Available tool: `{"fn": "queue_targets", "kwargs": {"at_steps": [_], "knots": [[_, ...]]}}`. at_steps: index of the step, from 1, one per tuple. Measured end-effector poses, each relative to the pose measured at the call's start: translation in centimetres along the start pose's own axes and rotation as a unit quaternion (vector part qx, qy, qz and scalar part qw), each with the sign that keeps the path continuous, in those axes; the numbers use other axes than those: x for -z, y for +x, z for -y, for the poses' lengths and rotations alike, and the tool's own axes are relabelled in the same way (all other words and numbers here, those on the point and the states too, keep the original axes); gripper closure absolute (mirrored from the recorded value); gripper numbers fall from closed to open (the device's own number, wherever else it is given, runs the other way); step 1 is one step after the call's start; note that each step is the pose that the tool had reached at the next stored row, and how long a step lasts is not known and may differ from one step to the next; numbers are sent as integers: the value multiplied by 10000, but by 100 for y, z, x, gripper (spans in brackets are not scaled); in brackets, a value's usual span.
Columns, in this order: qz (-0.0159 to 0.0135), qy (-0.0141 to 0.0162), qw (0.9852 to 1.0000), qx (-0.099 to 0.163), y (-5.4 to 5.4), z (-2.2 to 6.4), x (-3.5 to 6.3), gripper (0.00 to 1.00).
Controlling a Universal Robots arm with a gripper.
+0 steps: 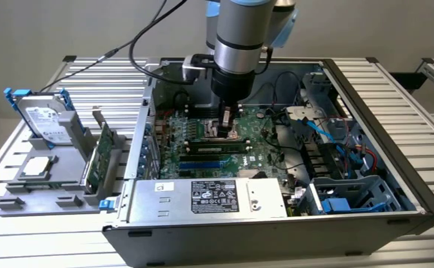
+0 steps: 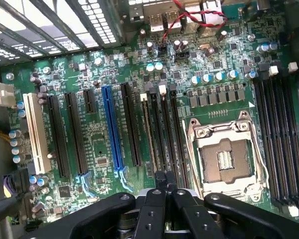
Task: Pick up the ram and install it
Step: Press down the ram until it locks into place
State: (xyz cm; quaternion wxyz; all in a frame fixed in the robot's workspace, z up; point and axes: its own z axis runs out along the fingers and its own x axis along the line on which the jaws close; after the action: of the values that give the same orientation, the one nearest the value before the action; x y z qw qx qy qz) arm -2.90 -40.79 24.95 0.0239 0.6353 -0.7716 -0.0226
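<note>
Hovering over the motherboard [image 1: 202, 139] inside one open computer case [image 1: 395, 167], the single gripper [image 2: 164, 181] has its two fingers pressed together with nothing between them. One ram [image 1: 217, 148] stick lies seated in a memory slot just in front of the fingertips, toward the power supply [image 1: 210, 198]. Beside the case, one rack [image 1: 46, 167] carries one hard drive [image 1: 42, 118] and one expansion card [image 1: 98, 159].

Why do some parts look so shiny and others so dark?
Exterior view: soft even light, but the computer case shades its inside, so the motherboard looks dim. Wrist view: the metal CPU socket glints, and the black end effector up close looks dark.
</note>
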Motion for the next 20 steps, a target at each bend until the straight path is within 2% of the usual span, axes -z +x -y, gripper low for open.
{"fn": "queue_targets", "kwargs": {"at_steps": [6,11,16,20], "knots": [[28,0,9991,-415,0,0,0,89],[51,-3,9970,-773,0,0,0,89],[76,-6,9933,-1153,0,0,-1,89],[97,-9,9890,-1475,0,0,-1,89]]}}
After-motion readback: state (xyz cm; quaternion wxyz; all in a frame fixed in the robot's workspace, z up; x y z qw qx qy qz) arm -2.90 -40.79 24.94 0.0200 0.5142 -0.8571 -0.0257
